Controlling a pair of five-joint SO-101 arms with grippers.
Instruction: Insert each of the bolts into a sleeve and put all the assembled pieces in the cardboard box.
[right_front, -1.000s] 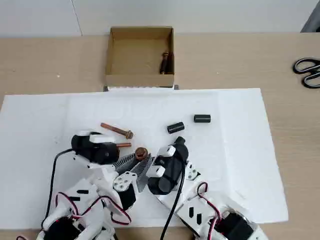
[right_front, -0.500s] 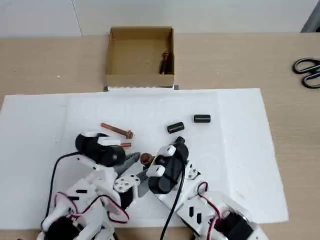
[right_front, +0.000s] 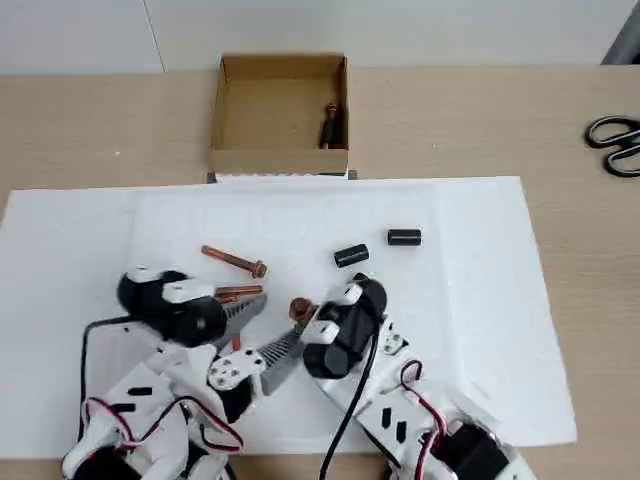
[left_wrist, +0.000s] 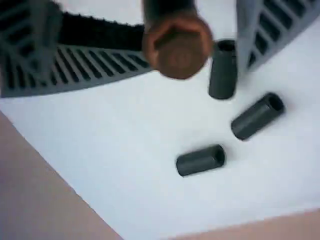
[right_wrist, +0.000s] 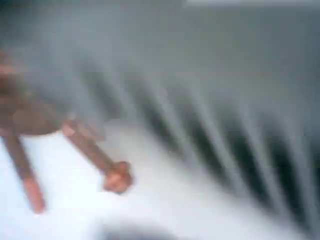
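The held bolt (right_front: 300, 308) is up off the white sheet (right_front: 480, 330), about midway between the sheet's left and right edges and nearer its front edge. Its hexagonal head faces the left wrist camera, so its long axis runs straight away from that camera and the shank is hidden behind the head. Something dark sits right behind the head; whether it is a sleeve I cannot tell. The left gripper (right_front: 285, 318) is spread wide, its ribbed fingers (left_wrist: 90, 65) on either side of the head and not clamping it. The right gripper (right_front: 322, 315) is right at the bolt, but I cannot tell whether it is closed. A loose bolt (right_front: 232, 261) lies flat toward the sheet's left half, its long axis roughly left to right and its head at the right end. A second bolt (right_front: 238, 291) lies just in front of it, partly hidden under the right arm. Three sleeves (right_front: 351, 255) (right_front: 404, 237) lie near the sheet's middle, close together without touching, two of them lengthwise across the sheet. The cardboard box (right_front: 280, 160) sits on the desk past the sheet's far edge. An assembled piece (right_front: 331, 125) lies along its right wall, pointing front to back.
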